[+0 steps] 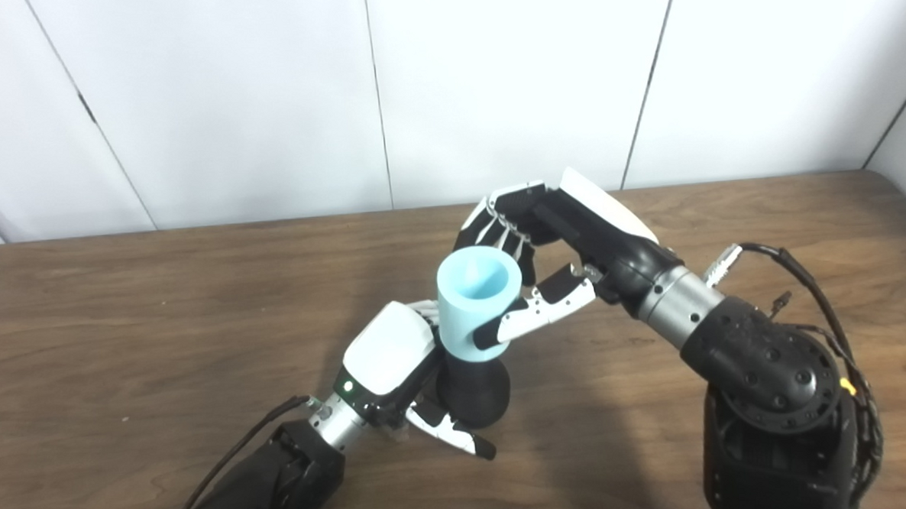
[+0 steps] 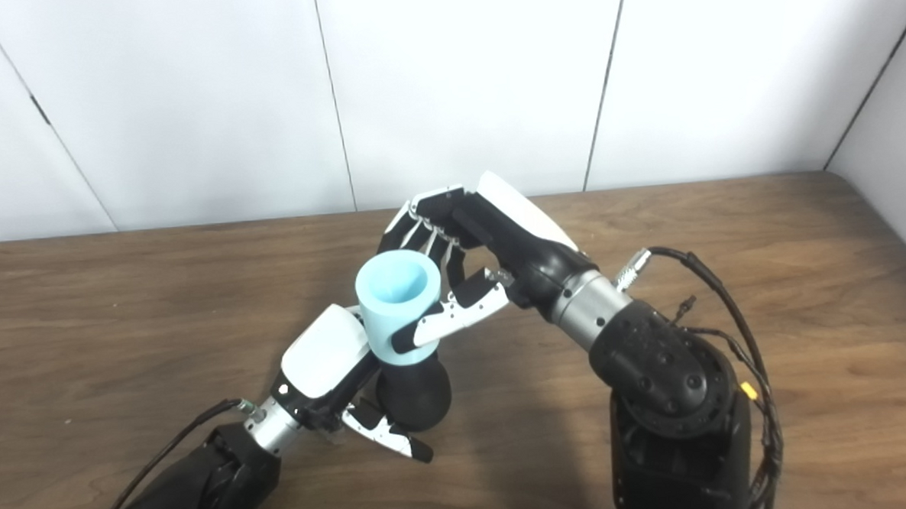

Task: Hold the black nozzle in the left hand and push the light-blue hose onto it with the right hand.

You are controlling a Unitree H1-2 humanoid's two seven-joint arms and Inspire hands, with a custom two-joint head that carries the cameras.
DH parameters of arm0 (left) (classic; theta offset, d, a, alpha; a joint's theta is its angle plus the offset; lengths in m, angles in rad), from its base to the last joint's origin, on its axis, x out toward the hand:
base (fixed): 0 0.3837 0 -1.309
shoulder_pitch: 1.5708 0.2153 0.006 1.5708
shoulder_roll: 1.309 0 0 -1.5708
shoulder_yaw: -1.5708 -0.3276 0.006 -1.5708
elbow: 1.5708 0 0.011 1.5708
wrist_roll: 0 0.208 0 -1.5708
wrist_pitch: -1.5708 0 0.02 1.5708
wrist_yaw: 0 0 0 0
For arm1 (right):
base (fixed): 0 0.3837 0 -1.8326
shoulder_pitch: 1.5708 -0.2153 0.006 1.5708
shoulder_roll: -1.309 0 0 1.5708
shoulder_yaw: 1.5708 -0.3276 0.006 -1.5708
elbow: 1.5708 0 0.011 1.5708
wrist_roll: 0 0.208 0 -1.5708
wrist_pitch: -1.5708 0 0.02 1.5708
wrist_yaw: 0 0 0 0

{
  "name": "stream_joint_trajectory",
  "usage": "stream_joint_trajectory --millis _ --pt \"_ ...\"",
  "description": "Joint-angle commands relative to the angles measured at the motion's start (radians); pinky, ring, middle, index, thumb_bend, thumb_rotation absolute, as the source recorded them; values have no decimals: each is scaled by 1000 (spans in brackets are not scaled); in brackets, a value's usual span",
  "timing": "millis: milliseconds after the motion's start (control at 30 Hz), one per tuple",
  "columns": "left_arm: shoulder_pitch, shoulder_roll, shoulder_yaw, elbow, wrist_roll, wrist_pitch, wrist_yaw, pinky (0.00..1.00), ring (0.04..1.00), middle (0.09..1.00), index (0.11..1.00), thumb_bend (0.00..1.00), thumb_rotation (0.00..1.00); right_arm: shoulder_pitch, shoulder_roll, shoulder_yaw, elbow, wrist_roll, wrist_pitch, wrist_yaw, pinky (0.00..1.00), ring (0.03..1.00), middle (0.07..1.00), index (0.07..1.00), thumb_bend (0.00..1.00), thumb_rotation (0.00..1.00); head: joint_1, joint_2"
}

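The black nozzle (image 1: 474, 391) stands upright above the wooden table (image 1: 119, 315), held by my left hand (image 1: 393, 360), which is shut on it with the thumb curling under its base. The light-blue hose (image 1: 476, 303), a short open tube, sits on top of the nozzle and covers its upper end. My right hand (image 1: 544, 243) is shut on the hose, its thumb across the near side and its fingers behind the rim. In the right eye view the hose (image 2: 396, 307) and nozzle (image 2: 415, 394) line up the same way.
The table runs back to a white panelled wall (image 1: 491, 77). Cables (image 1: 822, 299) loop off my right forearm at the right. The far table edge runs along the wall.
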Motion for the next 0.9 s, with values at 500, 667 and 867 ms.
stream_joint_trajectory --millis 500,667,867 --pt "309 -129 -109 161 -61 -31 47 600 442 471 517 502 0 110 -45 54 94 211 -349 -390 295 411 478 505 518 0 9 -7" --pt "312 -128 -112 159 -60 -31 51 602 445 470 516 502 0 126 -67 87 114 184 -421 -460 301 412 480 506 518 0 9 -11" --pt "313 -130 -112 160 -62 -31 51 599 448 469 514 503 0 122 -103 117 155 164 -556 -552 306 411 473 511 518 0 9 -13"
